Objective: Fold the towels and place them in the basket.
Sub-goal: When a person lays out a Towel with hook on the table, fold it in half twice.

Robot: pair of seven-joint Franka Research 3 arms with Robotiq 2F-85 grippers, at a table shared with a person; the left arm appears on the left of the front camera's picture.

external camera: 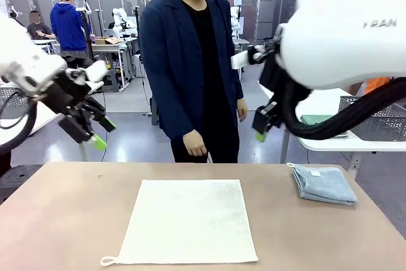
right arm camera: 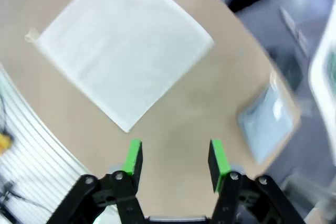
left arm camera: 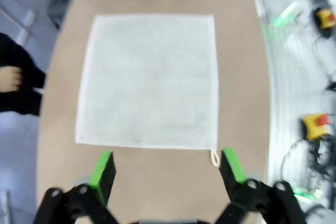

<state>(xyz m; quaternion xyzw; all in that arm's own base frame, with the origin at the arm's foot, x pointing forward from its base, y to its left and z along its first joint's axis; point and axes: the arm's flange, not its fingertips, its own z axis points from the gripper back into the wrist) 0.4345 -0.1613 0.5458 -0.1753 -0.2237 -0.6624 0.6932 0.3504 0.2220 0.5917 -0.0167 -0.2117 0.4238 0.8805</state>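
Note:
A cream-white towel [external camera: 189, 220] lies spread flat in the middle of the table, its loop at the near left corner. A pale blue-grey towel [external camera: 323, 184] lies folded near the table's far right edge. My left gripper [external camera: 103, 132] hangs open above the far left of the table, nothing between its fingers. Its wrist view looks down on the cream towel [left arm camera: 149, 77] past the open left gripper [left arm camera: 167, 169]. My right gripper [external camera: 261, 132] hovers high at the right, open and empty. The right wrist view has the right gripper [right arm camera: 175, 158] over bare table between the cream towel [right arm camera: 123, 45] and the blue-grey towel [right arm camera: 265, 121].
A person [external camera: 196, 61] stands at the far edge, hands down. On a white side table at the right stands a grey mesh basket [external camera: 374, 113]; I cannot tell whether it is the task's basket. The wooden table [external camera: 70, 220] is bare around the towels.

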